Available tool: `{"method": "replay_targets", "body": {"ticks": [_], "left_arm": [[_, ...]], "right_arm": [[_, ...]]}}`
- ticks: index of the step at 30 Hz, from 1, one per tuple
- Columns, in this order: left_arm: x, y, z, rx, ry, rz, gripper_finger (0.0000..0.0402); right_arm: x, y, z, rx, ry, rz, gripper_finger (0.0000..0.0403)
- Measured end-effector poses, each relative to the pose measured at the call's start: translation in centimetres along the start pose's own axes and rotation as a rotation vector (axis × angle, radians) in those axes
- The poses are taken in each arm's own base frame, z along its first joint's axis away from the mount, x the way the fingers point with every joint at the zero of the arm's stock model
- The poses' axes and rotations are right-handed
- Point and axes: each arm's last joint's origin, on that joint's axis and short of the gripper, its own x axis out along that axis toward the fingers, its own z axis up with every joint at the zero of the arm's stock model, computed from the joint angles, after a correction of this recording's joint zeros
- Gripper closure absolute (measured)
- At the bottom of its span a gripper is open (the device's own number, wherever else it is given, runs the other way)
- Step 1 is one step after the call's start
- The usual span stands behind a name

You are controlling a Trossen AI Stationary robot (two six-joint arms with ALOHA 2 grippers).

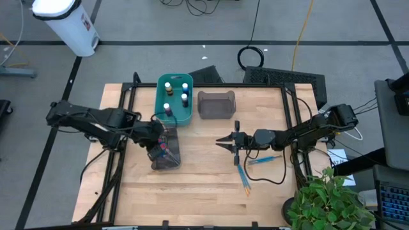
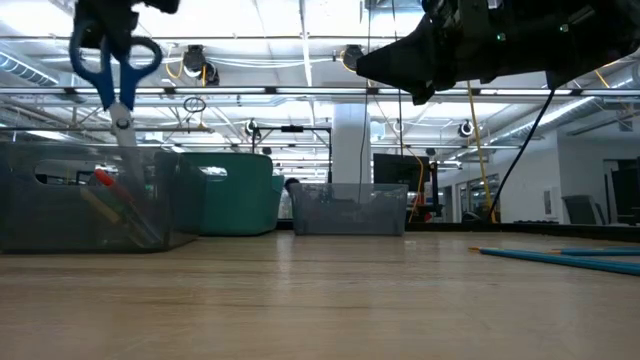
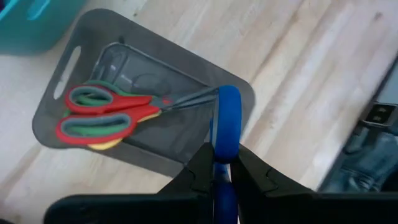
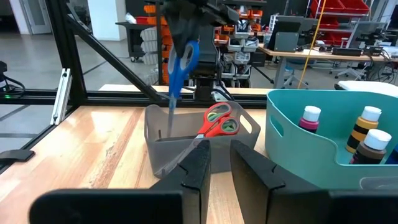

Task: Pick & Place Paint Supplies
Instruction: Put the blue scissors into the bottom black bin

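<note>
My left gripper (image 1: 160, 144) hangs over a grey bin (image 1: 167, 158) at the table's left and is shut on blue-handled scissors (image 2: 115, 60). Their blades point down into the bin's open top. Red scissors with grey inner handles (image 3: 99, 115) lie inside the same bin, handles leaning on its wall (image 4: 217, 121). A teal bin (image 1: 160, 105) behind it holds several white-capped paint bottles (image 1: 184, 96). Thin blue and orange brushes (image 1: 245, 176) lie on the table at the right. My right gripper (image 1: 218, 141) hovers level at mid-table, pointing at the grey bin, narrowly open with nothing between its fingers. My left gripper pinches one blue handle loop (image 3: 227, 134) of the scissors between its two fingers. The fingers come from above, slanting steeply down. The scissors hang below them, handles up, the blade (image 4: 170, 112) reaching down inside the grey bin. Whether the tip touches the bin's floor I cannot tell.
A second grey bin (image 1: 216, 105) stands right of the teal one at the table's far side. A potted plant (image 1: 329, 198) sits at the near right corner. Bare wood lies between the bins and the table's near edge.
</note>
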Motion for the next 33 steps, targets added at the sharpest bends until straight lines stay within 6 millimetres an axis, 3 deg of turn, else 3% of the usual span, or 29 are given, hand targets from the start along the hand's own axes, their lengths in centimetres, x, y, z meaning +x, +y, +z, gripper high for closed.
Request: {"method": "replay_targets", "body": {"ticks": [16,33], "left_arm": [[4.0,-1.2,2.0,0.044,0.049,0.047,0.0364],[4.0,-0.9,2.3,0.109,-0.018,0.129,0.0209]], "right_arm": [[0.0,0.0,0.0,0.001,-0.001,0.000,0.0348],[0.0,0.0,0.0,0.001,-0.001,0.000,0.0348]]}}
